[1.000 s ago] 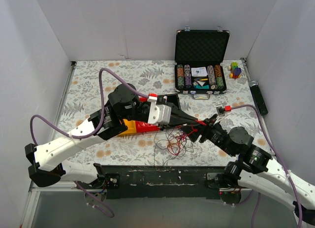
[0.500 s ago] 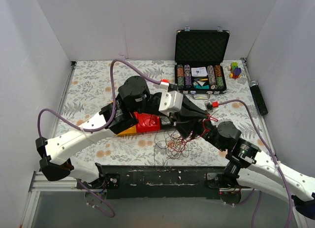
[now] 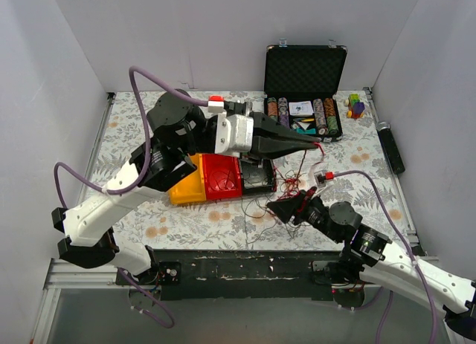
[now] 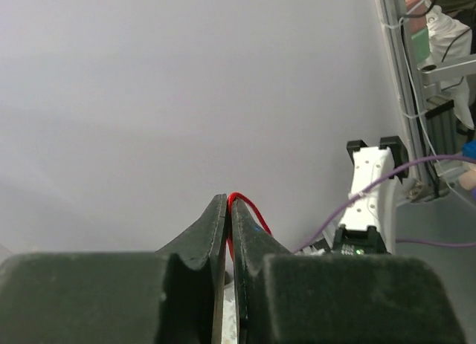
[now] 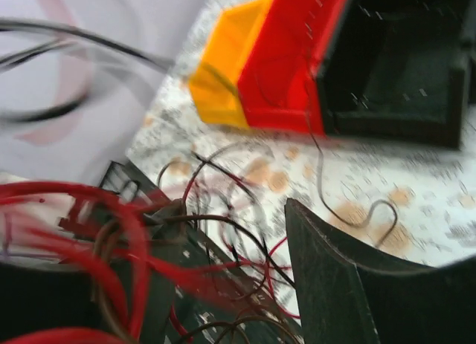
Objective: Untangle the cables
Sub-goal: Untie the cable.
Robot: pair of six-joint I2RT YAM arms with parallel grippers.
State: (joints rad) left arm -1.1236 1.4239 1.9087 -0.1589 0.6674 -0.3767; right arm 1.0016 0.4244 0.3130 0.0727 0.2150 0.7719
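Red, black and pale hair-thin cables [image 3: 286,185] lie in a loose tangle at the lower centre of the overhead view. They rest on a table [image 3: 134,128] covered in a leaf-and-flower print. The left gripper [image 3: 318,144] reaches in from the left at mid-frame, raised above the table. Its tips are pressed together on a red strand that hangs down to the tangle. The right gripper [image 3: 285,208] sits low at the tangle's lower edge, pointing left. From this angle its fingers are too small to judge. Just left of the cables stands a row of joined bins [image 3: 219,179], yellow, red and black. An open black case [image 3: 305,69] holding poker chips stands at the upper right. A small multicoloured toy [image 3: 355,106] sits beside it, and a black cylinder [image 3: 390,147] lies along the right edge.

From the left wrist, two dark fingers [image 4: 197,236] meet at the lower centre of the frame against a plain pale wall. They are closed tight, and a red loop of cable [image 4: 251,208] is pinched at the tips and arches just to their right.

The right wrist view is blurred. The fingers stand spread wide apart. One dark finger [image 5: 349,284] fills the lower right of the frame. The other, at the lower left, is draped in red and dark strands [image 5: 126,232], and more strands cross the gap between the two. The bins [image 5: 290,54] run across the top of the frame.
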